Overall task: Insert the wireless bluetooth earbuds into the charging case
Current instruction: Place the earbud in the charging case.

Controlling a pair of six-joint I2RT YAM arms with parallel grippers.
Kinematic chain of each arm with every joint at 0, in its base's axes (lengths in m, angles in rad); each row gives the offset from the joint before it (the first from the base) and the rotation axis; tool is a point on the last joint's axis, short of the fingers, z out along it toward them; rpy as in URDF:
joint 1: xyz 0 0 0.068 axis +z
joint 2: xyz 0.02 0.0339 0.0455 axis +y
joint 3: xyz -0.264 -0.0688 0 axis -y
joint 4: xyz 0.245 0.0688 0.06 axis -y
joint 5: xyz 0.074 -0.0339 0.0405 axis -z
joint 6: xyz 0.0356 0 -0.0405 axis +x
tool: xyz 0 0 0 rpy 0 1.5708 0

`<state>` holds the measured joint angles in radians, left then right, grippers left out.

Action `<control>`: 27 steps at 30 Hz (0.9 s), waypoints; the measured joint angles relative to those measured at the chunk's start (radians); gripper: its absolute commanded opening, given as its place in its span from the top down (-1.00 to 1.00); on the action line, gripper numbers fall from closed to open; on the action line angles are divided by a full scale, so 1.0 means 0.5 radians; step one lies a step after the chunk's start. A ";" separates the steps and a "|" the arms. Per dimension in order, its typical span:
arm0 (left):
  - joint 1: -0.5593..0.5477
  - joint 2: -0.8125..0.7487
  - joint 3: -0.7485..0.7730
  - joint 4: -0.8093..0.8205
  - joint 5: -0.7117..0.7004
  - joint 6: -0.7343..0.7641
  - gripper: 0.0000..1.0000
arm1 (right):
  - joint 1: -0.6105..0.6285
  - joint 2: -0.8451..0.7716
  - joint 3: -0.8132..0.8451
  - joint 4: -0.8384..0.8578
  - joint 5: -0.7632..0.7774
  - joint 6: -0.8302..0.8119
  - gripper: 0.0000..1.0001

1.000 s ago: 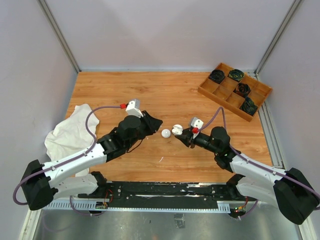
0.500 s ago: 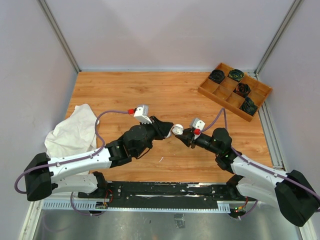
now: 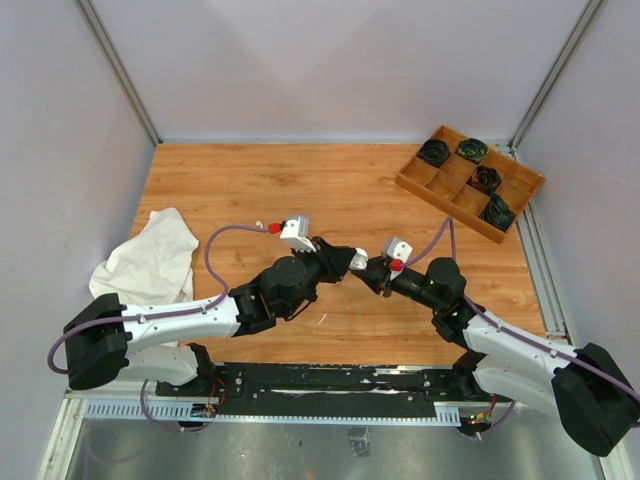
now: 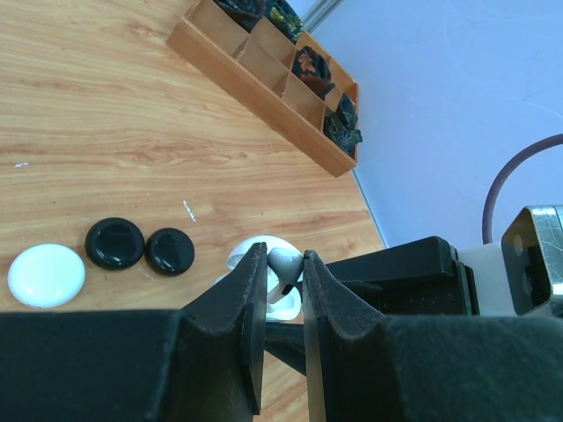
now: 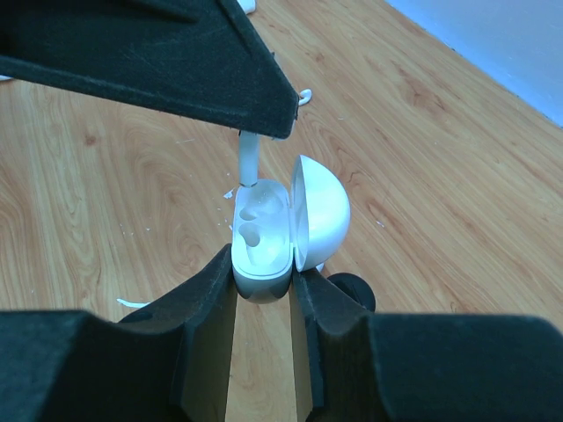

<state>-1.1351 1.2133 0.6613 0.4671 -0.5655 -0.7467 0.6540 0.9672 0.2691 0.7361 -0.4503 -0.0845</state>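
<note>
Left gripper (image 4: 284, 271): closed tight on a white earbud (image 4: 285, 260), pinched between the two black fingers (image 4: 249, 299). In the right wrist view, only the stem seen, poking down from under a left finger. Stem tip at the far rim of the case (image 5: 259, 224), just over one of its two wells; touching or not, cannot tell. Not yet seated.

Right gripper (image 5: 262, 268): clamped on the lower half of the case, one finger on each side. Case white and round, held up off the table (image 3: 250, 190). Lid (image 5: 321, 220) hinged open to one side, both wells open to view.

From above: the two grippers tip to tip, near the table's middle and a little toward the near edge.

Further out on the wood, in the left wrist view: a white puck (image 4: 46, 274), and just beside it two black pucks (image 4: 114, 243), side by side and nearly touching.

At the far right corner: a wooden tray (image 4: 255, 92) of small compartments, dark coiled things in several.

At the left edge: a crumpled white cloth (image 3: 140, 265), well apart from both grippers.
</note>
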 measured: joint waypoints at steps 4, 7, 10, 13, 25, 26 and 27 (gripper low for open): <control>-0.005 0.029 -0.003 0.053 -0.013 0.005 0.65 | 0.000 -0.011 -0.001 0.000 0.011 0.000 0.90; -0.015 0.053 -0.004 0.067 -0.038 0.005 0.65 | 0.000 -0.030 -0.008 0.000 0.016 0.000 0.90; -0.022 0.072 -0.008 0.071 -0.062 0.004 0.65 | 0.000 -0.047 -0.012 0.001 0.023 0.000 0.90; -0.030 0.095 -0.014 0.081 -0.076 0.003 0.65 | 0.000 -0.055 -0.014 0.001 0.028 0.000 0.91; -0.071 0.160 -0.015 0.113 -0.124 -0.027 0.45 | 0.000 -0.061 -0.034 0.002 0.058 0.000 0.91; -0.073 0.160 -0.017 0.114 -0.126 -0.027 0.41 | 0.000 -0.063 -0.034 0.002 0.061 0.000 0.91; -0.076 0.160 -0.021 0.121 -0.130 -0.027 0.36 | 0.000 -0.065 -0.034 0.002 0.063 0.000 0.91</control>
<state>-1.1728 1.2934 0.6510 0.5274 -0.6308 -0.7601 0.6540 0.9348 0.2523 0.7368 -0.4191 -0.0845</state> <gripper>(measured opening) 0.266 0.275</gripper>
